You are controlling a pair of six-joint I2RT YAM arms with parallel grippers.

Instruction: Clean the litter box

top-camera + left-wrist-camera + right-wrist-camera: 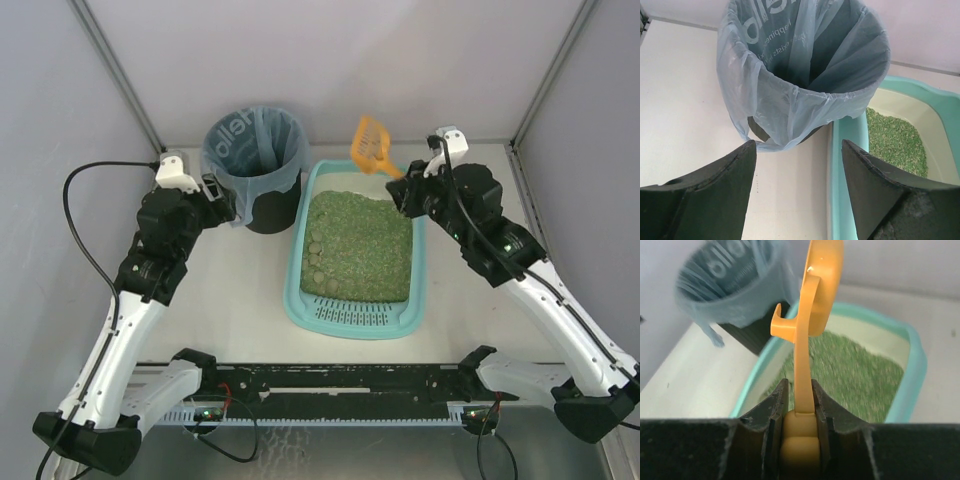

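Note:
The light-teal litter box (297,290) lies mid-table with green litter (360,248) in it and a slotted grille at its near end. Several rounded clumps (314,256) sit along the litter's left side. My right gripper (405,190) is over the box's far right corner, shut on the handle of the orange scoop (372,145). The scoop's head points up and away beyond the far rim. In the right wrist view the scoop (822,285) rises from my right gripper (798,382) above the box (915,360). My left gripper (799,143) is open and empty, raised near the bin's rim.
A round black bin (253,165) lined with a blue bag stands just left of the box's far corner, seen in the left wrist view as the bin (805,60) straight ahead. Grey walls close in the back and sides. A black rail (340,380) runs along the near edge.

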